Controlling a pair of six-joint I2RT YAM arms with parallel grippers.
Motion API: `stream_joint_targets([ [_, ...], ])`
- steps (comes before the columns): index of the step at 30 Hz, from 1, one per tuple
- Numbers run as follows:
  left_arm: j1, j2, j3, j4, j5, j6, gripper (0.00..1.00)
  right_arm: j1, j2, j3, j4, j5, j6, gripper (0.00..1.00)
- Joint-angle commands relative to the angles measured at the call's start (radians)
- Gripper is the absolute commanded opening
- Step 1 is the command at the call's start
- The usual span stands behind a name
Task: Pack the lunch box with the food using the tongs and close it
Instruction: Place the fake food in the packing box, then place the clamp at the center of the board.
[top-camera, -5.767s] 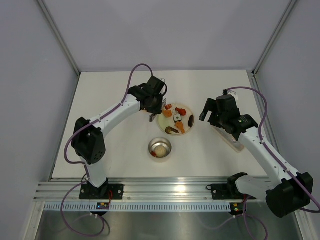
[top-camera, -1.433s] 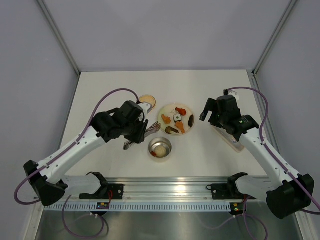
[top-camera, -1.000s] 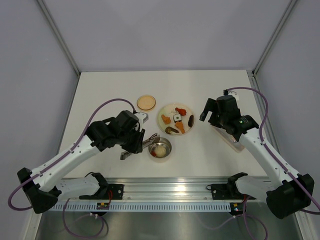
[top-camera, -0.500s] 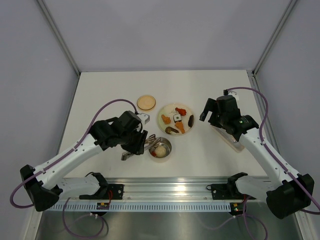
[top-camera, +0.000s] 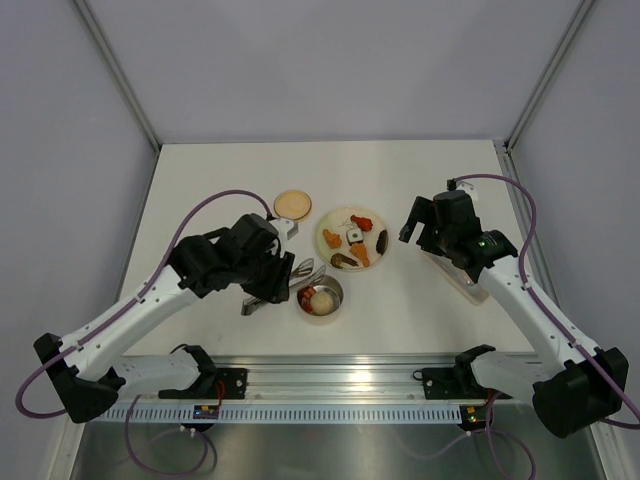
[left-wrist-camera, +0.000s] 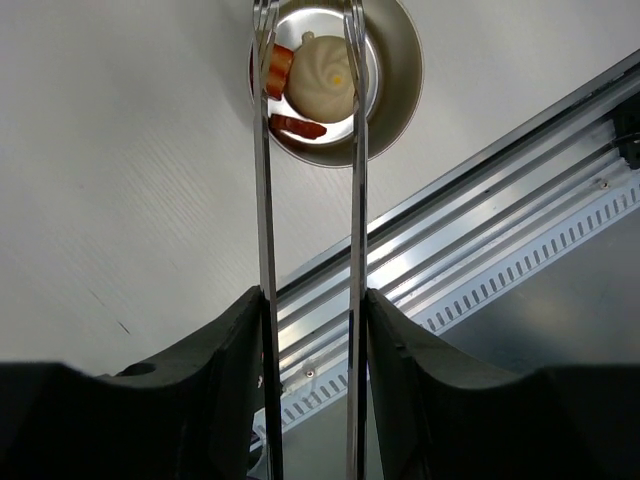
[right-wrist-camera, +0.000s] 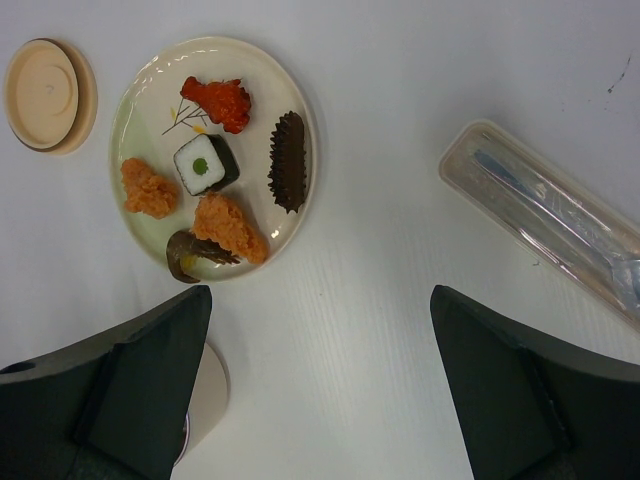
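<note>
- Steel lunch box (top-camera: 340, 298) sits under the tips of the tongs (left-wrist-camera: 262, 200) now. A few seconds ago those tips were up at the left edge of the cream plate (right-wrist-camera: 275, 90), so I read this as a carry just finished.
- My left gripper (left-wrist-camera: 312, 310) clamps the tongs from outside, one finger on each arm. It has eased off over the last second and the arms have sprung apart.
- That easing looks like a drop. An orange-red piece (left-wrist-camera: 277, 70) lies in the box by the left tine, next to the bun (left-wrist-camera: 322, 85), with a red strip (left-wrist-camera: 297, 127) below them. Whether the tine touches the piece, I cannot tell.
- That makes three items in the box, by my count. Six pieces of food (right-wrist-camera: 225, 225) wait on the plate: red, orange, a rice roll and dark ones.
- The wooden lid (top-camera: 292, 205) lies flat on the table beyond the box, just left of the plate, so closing is a long way off.
- The right gripper (right-wrist-camera: 320, 310) hangs wide open and empty, between the plate and the clear cutlery case (right-wrist-camera: 545, 220). It has not budged.
- Next, I judge, the tongs go back to the plate for another piece.
</note>
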Motion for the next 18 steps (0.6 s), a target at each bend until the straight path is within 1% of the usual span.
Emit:
stream_joint_targets([
  [1,-0.005,-0.023,0.088,0.013,-0.009,0.003,0.45,0.002,-0.019,0.003,0.007,0.001,0.001,0.99],
  [6,-0.002,-0.022,0.125,0.028,-0.047,-0.001,0.44,0.002,-0.027,0.003,0.0,0.003,0.001,0.99],
  [7,-0.004,-0.017,0.131,0.03,-0.102,-0.006,0.44,0.002,-0.027,0.003,-0.003,0.004,0.001,1.0],
  [9,0.002,-0.006,0.154,0.033,-0.133,-0.02,0.43,0.002,-0.03,0.003,-0.006,0.004,0.001,1.0],
  [11,0.03,0.014,0.164,0.036,-0.175,-0.031,0.41,0.002,-0.034,0.0,-0.007,0.006,0.001,0.99],
  [14,0.106,0.021,0.147,0.073,-0.222,-0.035,0.41,0.002,-0.043,0.002,-0.016,0.012,-0.001,0.99],
  [15,0.155,0.018,0.127,0.106,-0.236,-0.028,0.41,0.002,-0.048,-0.002,-0.016,0.013,-0.001,0.99],
  [18,0.226,0.024,0.104,0.186,-0.296,0.008,0.41,0.002,-0.056,-0.015,-0.007,0.015,0.002,1.0],
])
